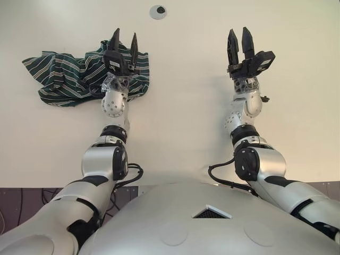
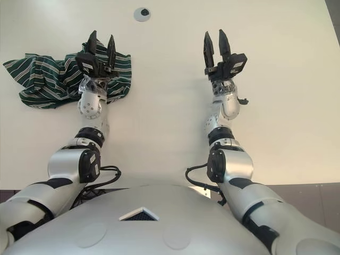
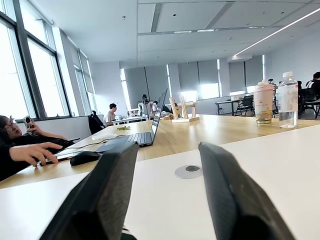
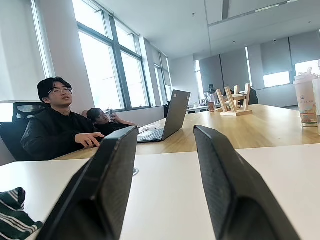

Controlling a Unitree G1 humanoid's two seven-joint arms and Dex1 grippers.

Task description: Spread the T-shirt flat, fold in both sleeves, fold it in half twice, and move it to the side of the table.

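Note:
The T-shirt [image 1: 64, 77], dark green with white stripes, lies crumpled in a heap on the white table [image 1: 180, 106], at the left. My left gripper [image 1: 124, 41] hovers over the heap's right part, open, with nothing between its fingers [image 3: 100, 200]. Far to the right, my right gripper [image 1: 240, 40] stands open over bare table, empty as well. A corner of the striped cloth [image 4: 15, 217] shows beside the right gripper's fingers [image 4: 100, 190] in the right wrist view.
A round grey cable port [image 1: 158, 11] sits in the table at the back centre. The table's front edge [image 1: 175, 183] runs just ahead of my torso. Beyond the far side stand other desks with a laptop [image 4: 170, 117], cups and seated people.

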